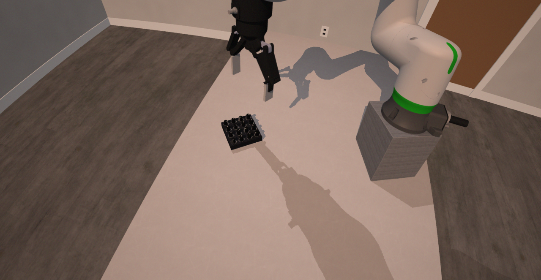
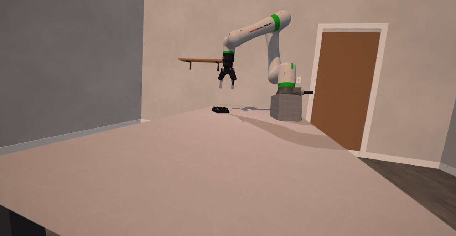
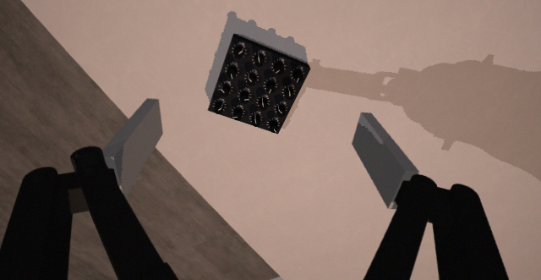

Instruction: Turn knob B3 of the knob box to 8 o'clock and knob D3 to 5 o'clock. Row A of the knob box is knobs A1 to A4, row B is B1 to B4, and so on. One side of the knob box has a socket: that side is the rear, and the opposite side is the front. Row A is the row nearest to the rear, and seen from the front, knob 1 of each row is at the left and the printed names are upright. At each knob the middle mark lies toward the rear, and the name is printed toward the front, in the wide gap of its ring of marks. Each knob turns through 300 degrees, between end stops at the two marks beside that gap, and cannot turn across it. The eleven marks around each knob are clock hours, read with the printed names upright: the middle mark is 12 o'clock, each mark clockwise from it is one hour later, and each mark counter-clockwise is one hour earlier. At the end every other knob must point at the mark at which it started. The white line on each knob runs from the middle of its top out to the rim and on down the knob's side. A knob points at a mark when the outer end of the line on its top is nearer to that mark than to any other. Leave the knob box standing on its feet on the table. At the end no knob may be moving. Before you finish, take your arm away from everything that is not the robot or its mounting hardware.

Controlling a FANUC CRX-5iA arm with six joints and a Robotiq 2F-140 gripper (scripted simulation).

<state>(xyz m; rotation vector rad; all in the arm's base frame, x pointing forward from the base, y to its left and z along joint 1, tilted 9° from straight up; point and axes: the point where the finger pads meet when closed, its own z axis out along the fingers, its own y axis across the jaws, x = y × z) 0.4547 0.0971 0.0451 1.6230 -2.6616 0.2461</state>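
Presumably, the black two-finger gripper (image 1: 252, 77) (image 2: 226, 84) (image 3: 261, 123), spread wide and empty, risks nudging neighbouring knobs — the square black knob box (image 1: 241, 131) (image 2: 220, 110) (image 3: 257, 86) packs them tightly.

a brown door (image 1: 487, 28) (image 2: 347, 91) interrupts the beige wall (image 1: 166, 2) (image 2: 203, 17).

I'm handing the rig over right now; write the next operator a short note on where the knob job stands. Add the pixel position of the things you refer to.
Gripper (image 1: 251, 80) (image 2: 226, 87) (image 3: 261, 123): open, holding nothing, raised above the table.
Knob box (image 1: 241, 131) (image 2: 220, 110) (image 3: 259, 84): on the table, below the gripper and off to one side of it, not touched.
Done: cannot confirm either target; the printed names and the socket are not readable in these views, so B3 and D3 cannot be picked out.
Left: identify the rear side, check B3 for 8 o'clock and D3 for 5, turn as needed, leave the other knobs alone.
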